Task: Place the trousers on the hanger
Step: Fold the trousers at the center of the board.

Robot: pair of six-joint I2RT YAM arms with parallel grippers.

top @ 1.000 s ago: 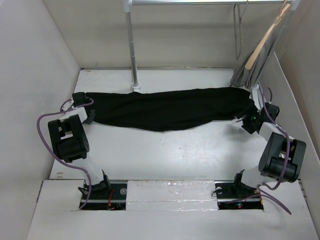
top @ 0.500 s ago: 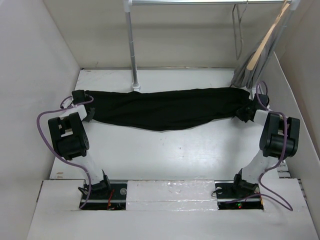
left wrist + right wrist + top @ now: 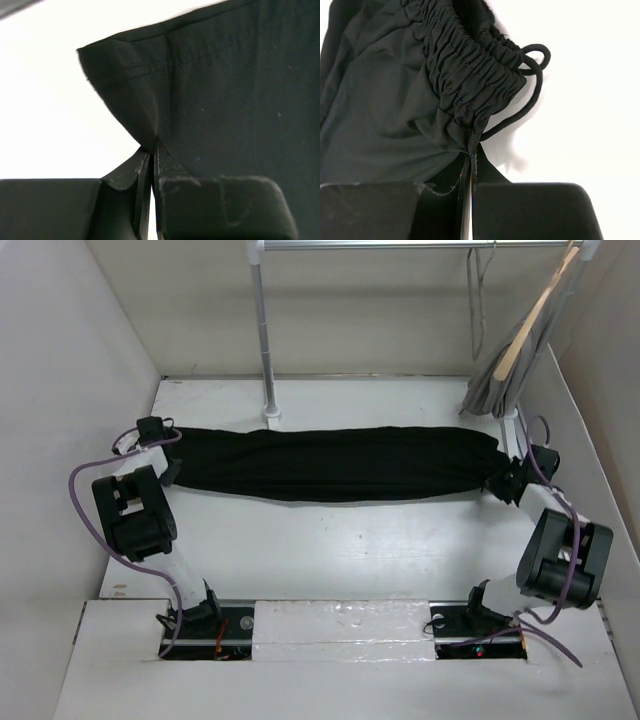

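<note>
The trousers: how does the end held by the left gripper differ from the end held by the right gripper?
The left gripper pinches a leg hem: flat cloth with a straight stitched line. The right gripper pinches the waistband: gathered, ruffled elastic. The waistband has a drawstring loop beside it; the hem has none. Both are black cloth of the same trousers, each clamped between shut jaws.

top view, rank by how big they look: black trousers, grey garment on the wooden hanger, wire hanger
1. trousers, by far the largest
2. grey garment, a bunched hanging strip
3. wire hanger, only a thin outline
The last two hang up off the table, so their depth differs, but the order is plain.
</note>
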